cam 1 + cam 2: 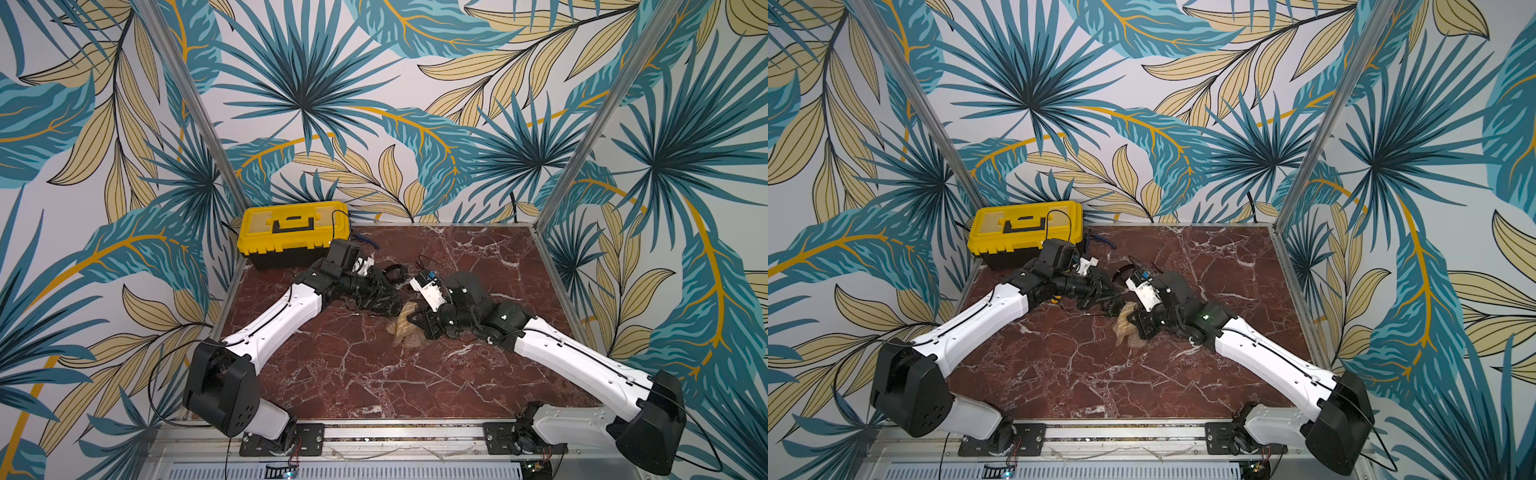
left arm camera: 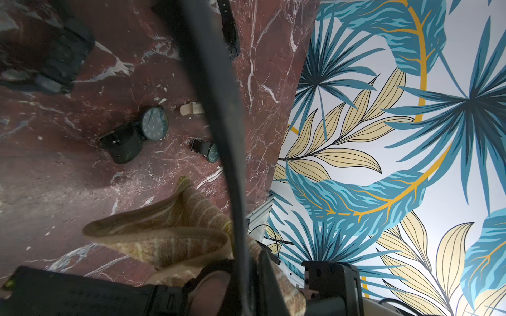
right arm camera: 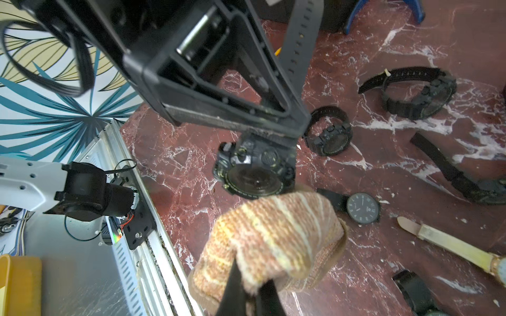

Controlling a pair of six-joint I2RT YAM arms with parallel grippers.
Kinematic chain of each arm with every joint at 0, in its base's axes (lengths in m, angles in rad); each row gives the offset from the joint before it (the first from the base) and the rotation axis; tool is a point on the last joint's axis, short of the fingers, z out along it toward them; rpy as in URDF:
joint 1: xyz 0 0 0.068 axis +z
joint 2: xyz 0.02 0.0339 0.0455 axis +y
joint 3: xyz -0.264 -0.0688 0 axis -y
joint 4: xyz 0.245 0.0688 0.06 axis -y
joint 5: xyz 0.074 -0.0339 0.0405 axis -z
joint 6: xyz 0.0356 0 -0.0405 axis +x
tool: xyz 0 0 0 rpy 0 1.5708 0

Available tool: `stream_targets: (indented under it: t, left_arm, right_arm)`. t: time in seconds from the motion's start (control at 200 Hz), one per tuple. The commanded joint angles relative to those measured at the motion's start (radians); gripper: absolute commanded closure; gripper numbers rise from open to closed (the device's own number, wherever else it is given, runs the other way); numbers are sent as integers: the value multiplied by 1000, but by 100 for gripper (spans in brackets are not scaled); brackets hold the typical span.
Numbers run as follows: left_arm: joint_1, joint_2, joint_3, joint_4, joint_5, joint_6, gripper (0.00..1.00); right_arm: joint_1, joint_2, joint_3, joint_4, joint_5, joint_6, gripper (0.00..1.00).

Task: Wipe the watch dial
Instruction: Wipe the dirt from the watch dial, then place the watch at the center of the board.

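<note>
A chunky black watch [image 3: 254,169] hangs above the marble table [image 1: 374,374], with my left gripper [image 3: 273,136] shut on its strap. Its round dial [image 3: 253,182] faces the right wrist camera, and its strap [image 2: 219,109] crosses the left wrist view. My right gripper [image 3: 249,295] is shut on a tan and orange striped cloth [image 3: 273,235]. The cloth's bunched fold meets the dial's lower rim; most of the glass shows uncovered. In both top views the two grippers meet mid-table, left gripper [image 1: 384,305], right gripper [image 1: 415,322], with the cloth [image 1: 405,328] [image 1: 1127,326] hanging between them.
Several other black watches lie on the table behind the grippers [image 3: 328,136] [image 3: 416,93] [image 3: 362,208], plus a beige-strapped watch [image 3: 451,246]. A yellow toolbox [image 1: 291,228] stands at the back left corner. Metal frame posts [image 1: 582,145] edge the table.
</note>
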Motion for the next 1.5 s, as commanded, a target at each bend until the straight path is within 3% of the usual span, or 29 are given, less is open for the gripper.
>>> stream_targets:
  t: [0.0, 0.29, 0.626, 0.931, 1.272, 1.492]
  left_arm:
    - [-6, -20, 48, 16, 7, -2, 100]
    - [-10, -9, 77, 16, 1, -4, 100]
    - [-4, -5, 99, 16, 8, -4, 100]
    - [-5, -8, 66, 16, -4, 1, 100]
    - [-11, -18, 31, 16, -11, 2, 100]
    - [-13, -42, -3, 16, -17, 5, 100]
  right_arm:
    - [8, 60, 54, 44, -51, -16, 100]
    - [58, 209, 123, -32, -50, -24, 100]
    - [58, 149, 34, -148, 47, 3, 100]
    - [58, 38, 80, -100, 79, -19, 100]
    - [57, 173, 186, -21, 184, -13, 100]
    - [-21, 228, 185, 8, 181, 76, 100]
